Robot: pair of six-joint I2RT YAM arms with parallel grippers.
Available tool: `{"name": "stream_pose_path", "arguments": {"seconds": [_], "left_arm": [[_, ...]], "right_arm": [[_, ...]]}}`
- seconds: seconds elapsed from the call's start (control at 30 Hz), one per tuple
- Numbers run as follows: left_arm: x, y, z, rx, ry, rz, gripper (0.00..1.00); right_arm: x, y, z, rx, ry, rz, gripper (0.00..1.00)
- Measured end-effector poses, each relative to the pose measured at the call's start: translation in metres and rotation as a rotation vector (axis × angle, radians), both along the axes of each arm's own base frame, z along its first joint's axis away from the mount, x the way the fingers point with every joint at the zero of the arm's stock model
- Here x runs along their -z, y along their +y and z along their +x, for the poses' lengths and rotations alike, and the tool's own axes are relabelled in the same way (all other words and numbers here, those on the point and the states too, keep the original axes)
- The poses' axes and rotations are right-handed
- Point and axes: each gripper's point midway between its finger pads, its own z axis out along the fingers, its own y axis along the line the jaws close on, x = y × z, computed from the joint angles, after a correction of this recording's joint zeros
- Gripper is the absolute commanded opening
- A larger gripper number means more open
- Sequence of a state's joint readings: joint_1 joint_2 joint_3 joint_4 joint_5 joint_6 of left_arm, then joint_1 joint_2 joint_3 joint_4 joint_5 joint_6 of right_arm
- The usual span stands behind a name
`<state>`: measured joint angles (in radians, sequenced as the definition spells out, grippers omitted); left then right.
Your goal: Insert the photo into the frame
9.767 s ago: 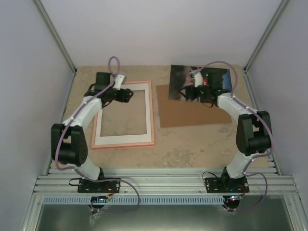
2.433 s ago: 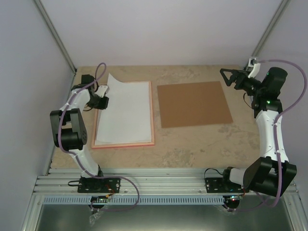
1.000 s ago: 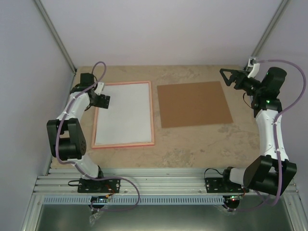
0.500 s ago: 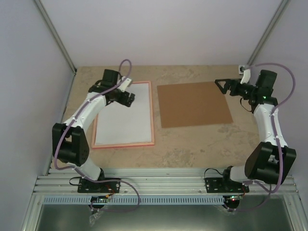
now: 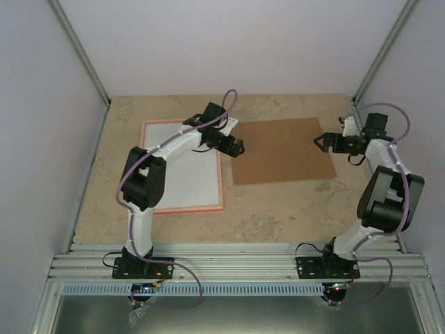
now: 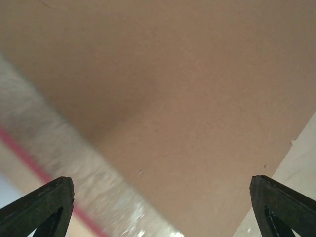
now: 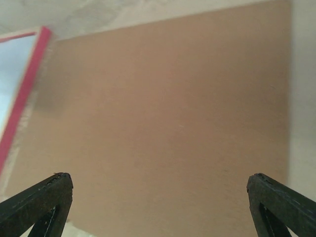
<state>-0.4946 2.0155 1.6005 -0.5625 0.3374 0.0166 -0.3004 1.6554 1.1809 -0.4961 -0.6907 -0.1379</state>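
Top external: left end effector has swung from frame to cardboard.

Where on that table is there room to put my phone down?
Bare table runs along the near side, between the cardboard and the rail, and left of the frame. Crowded: left gripper over the cardboard's left edge, right gripper over its right edge.

frame: 1 | photo: 1 | cardboard sheet: 1 | arms: 2

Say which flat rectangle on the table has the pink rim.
The left one: the frame, with the white-backed photo inside. The right one is plain brown cardboard.
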Motion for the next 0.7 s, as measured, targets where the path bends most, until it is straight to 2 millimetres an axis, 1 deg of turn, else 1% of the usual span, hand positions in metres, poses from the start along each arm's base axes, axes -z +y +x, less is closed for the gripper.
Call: {"name": "stream_pose_path", "arguments": {"seconds": [0.07,0.17,0.27,0.37,0.6,0.63,0.7], "left_arm": [[0.010,-0.015,0.000,-0.005,0.036,-0.015,0.99],[0.024,-0.030,-0.002,-0.016,0.083,-0.038,1.00],[0.036,-0.032,-0.003,-0.068,0.125,-0.034,0.99],[0.043,-0.029,0.001,-0.145,0.148,-0.028,0.99],[0.056,-0.015,0.009,-0.312,0.171,0.001,0.99],[0.059,-0.013,0.010,-0.331,0.176,0.006,1.00],[0.064,-0.011,0.011,-0.364,0.186,0.006,1.00]], "right_arm": [[0.016,-0.016,0.003,0.030,0.042,-0.006,0.95],[0.035,-0.039,0.005,0.076,0.090,-0.009,0.95],[0.051,-0.053,0.004,0.108,0.134,-0.010,0.94],[0.067,-0.057,0.004,0.115,0.182,-0.006,0.93],[0.107,-0.062,0.003,0.123,0.296,0.001,0.93],[0.111,-0.061,0.002,0.122,0.310,0.006,0.93],[0.112,-0.063,0.004,0.125,0.313,0.002,0.91]]}}
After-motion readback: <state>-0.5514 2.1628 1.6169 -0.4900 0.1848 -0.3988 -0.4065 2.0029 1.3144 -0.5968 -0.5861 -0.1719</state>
